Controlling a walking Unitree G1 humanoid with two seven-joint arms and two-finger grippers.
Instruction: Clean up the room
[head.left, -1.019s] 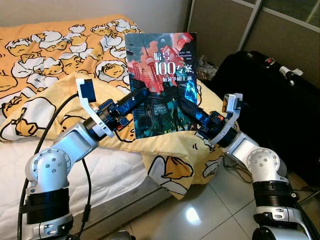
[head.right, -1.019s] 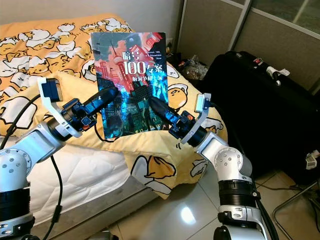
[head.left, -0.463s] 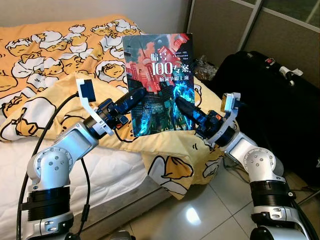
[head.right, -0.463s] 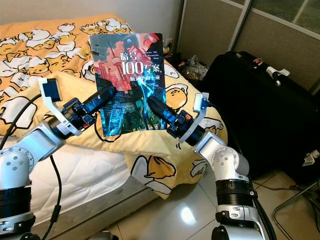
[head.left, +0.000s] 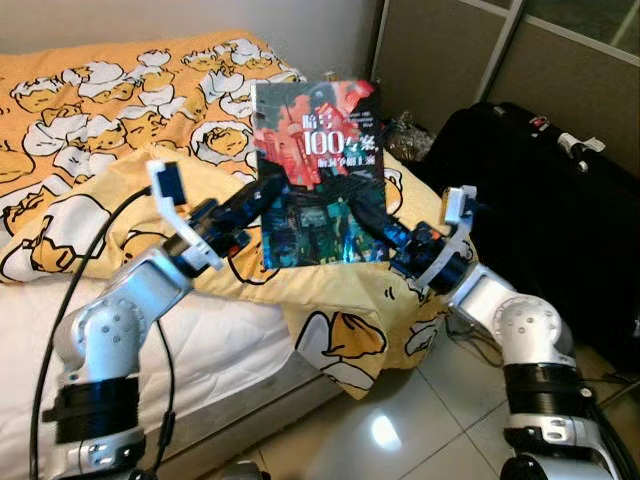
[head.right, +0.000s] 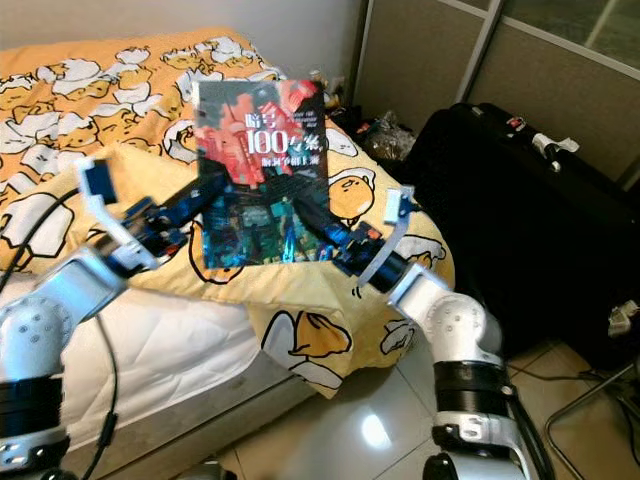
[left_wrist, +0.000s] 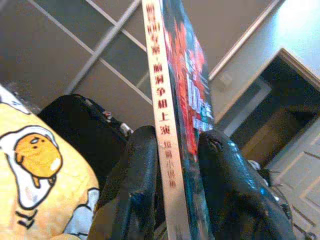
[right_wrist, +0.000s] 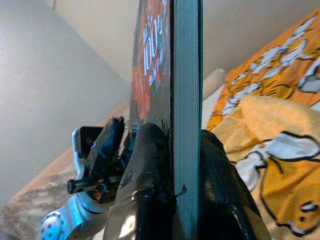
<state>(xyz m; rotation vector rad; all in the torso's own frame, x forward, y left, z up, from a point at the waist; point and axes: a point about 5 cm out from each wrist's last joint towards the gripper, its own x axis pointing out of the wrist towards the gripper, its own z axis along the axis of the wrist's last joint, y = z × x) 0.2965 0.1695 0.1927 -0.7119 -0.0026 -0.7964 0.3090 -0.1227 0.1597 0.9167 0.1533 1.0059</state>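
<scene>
Paperback book (head.left: 318, 175) with a red and blue city cover and white Chinese title, held upright in the air above the near corner of the bed (head.left: 90, 330), cover facing the head camera. Left end effector (head.left: 262, 195) clamped on the spine edge, spine lettering showing between its two black fingers (left_wrist: 134, 185) in the left wrist view; right end effector (head.left: 377, 232) clamped on the opposite, page-block edge, fingers (right_wrist: 150, 170) pressed to either face of the book. Two-sided grip likely there to keep a thin, floppy thing from sagging or twisting while carried, with neither set of fingers covering much of the cover. Probably mid-carry, book lifted clear of the bedding and not yet set anywhere. Beneath it, a rumpled yellow blanket (head.left: 350, 320) printed with cartoon egg figures, spilling over the mattress edge toward the tiled floor (head.left: 400, 430). Farther back, an orange duvet (head.left: 110, 90) in the same print across the bed. To the robot's right, a black suitcase (head.left: 530, 190) lying close beside the right arm, near enough to crowd any swing that way; behind it, grey sliding panels (head.left: 450, 60). Small clutter (head.left: 408, 135) at the bed's far corner, too blurred to name.
</scene>
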